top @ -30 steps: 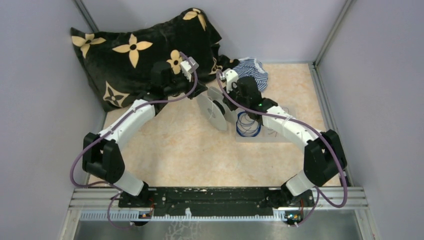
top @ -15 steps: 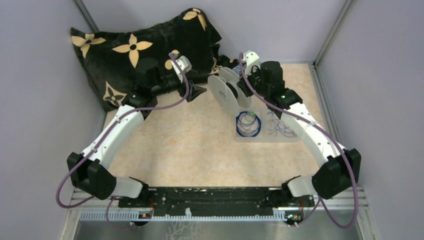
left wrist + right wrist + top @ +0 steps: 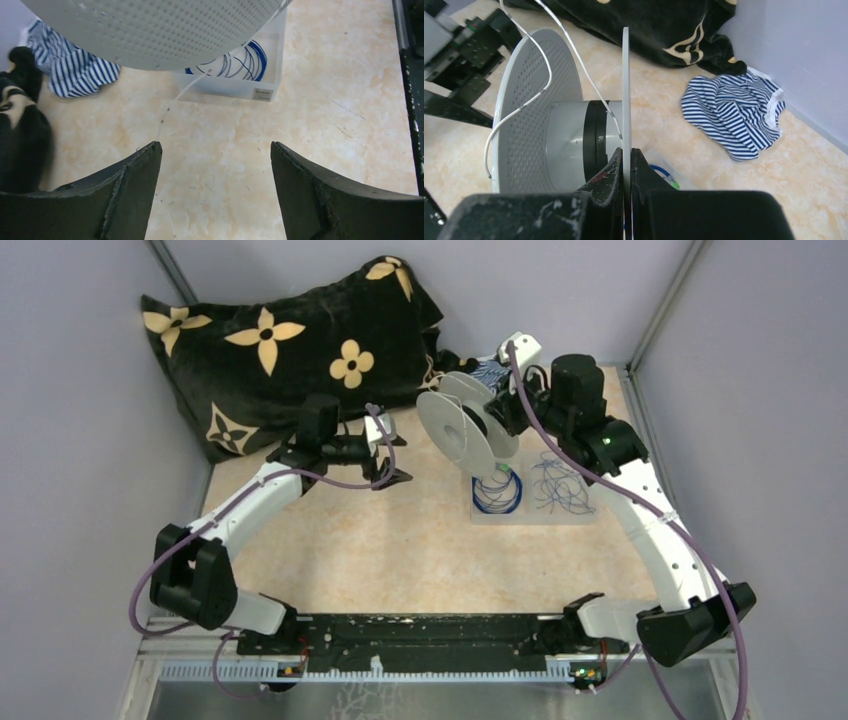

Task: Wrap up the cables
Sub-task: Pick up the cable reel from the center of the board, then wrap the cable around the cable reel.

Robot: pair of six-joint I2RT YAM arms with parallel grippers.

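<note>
Cables lie mostly in a clear tray, right of centre in top view; one strand is up on the spool.

Table: beige marbled top, fills mid frame. Pillow, black w/ gold flowers, upper left, against back wall.

L arm reaches from lower left toward centre. L gripper: jaws spread wide, nothing btwn them, over bare table, left of spool and apart from it. L wrist view: both fingers at bottom edge, only tabletop in the gap.

R arm runs up right side of frame. R gripper is nipped tight on rim of one flange of spool, holding it up w/ axis roughly level. In top view spool overlaps tray's upper-left corner. Spool is pale, w/ perforated flanges and a grey hub w/ black band.

Tray sits flat on table. Striped blue/white cloth is crumpled at top centre, just beside pillow, partly hidden behind spool.

Blue coil: ring-shaped, green bit on it, in tray's left half (top view). Loose tangle: dark blue + whitish, in right half. White strand enters at top of R wrist frame, passes btwn flanges and reaches hub. In L wrist view a length hangs below flange toward table; can't tell if its end touches.
</note>
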